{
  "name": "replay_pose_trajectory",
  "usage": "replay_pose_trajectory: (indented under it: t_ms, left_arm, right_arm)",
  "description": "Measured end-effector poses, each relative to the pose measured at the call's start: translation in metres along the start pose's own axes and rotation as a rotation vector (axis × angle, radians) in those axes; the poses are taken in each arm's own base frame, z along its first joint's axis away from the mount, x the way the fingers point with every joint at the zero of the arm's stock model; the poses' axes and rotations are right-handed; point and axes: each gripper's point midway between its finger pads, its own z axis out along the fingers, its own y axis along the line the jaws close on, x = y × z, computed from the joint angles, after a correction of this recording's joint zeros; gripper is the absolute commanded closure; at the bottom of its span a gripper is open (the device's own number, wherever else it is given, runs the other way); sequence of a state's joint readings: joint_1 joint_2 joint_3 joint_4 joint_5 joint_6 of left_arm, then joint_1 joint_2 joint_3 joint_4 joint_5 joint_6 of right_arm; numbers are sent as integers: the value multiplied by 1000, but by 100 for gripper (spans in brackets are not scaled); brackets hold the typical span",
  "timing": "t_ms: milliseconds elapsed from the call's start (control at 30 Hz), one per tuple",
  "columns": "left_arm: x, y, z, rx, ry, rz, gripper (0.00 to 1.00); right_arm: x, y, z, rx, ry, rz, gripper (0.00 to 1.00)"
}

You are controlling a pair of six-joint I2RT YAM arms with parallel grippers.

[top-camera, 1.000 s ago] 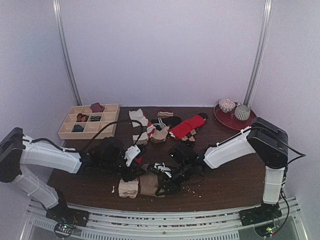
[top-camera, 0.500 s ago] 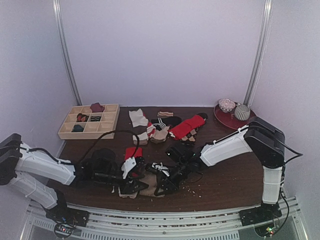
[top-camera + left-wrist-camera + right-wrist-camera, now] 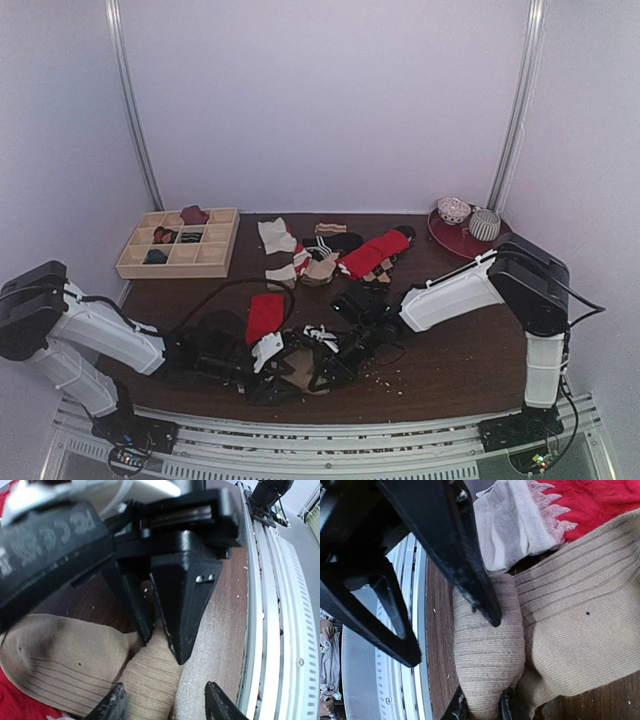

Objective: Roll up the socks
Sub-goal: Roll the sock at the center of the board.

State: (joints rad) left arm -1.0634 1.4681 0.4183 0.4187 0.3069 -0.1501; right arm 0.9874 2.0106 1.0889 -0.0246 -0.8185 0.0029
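Right claw (image 3: 482, 707) narrow, pinching a folded hump of tan sock (image 3: 570, 630). Left claw (image 3: 165, 702) wide, fingers straddling same sock, not clamped. Red sock (image 3: 600, 505) touches tan one; both near counter (image 3: 470, 350) front edge, left of centre.

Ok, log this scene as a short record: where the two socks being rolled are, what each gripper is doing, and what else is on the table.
tan sock: near edge of the table, one end bunched into a fold
red sock: touching the tan sock, cream end beside the fold
left gripper: open, straddling the fold
right gripper: shut on the fold
back left: wooden box
back middle: loose socks
back right: red plate with bowls
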Motion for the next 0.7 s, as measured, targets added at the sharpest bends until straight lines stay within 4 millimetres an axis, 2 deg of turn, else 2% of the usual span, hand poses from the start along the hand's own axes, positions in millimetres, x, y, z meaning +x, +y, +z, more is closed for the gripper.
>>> replay_pose_trajectory:
  t_ms: [133,333,467,567,700]
  left_arm:
    - [10,4,7,-17,32,-8,49]
    - [10,11,13,-83,45,7,45]
    - [6,15,5,-132,21,17,44]
    - [4,22,-3,-182,4,17,38]
    - [8,27,-14,-229,-11,9,37]
  right_arm:
    - [0,0,0,0,0,1,83]
    - [1,0,0,0,1,1,83]
    - [1,0,0,1,-1,-1,83]
    - [1,0,0,1,-3,-3,83]
    - [1,0,0,1,-4,-4,83]
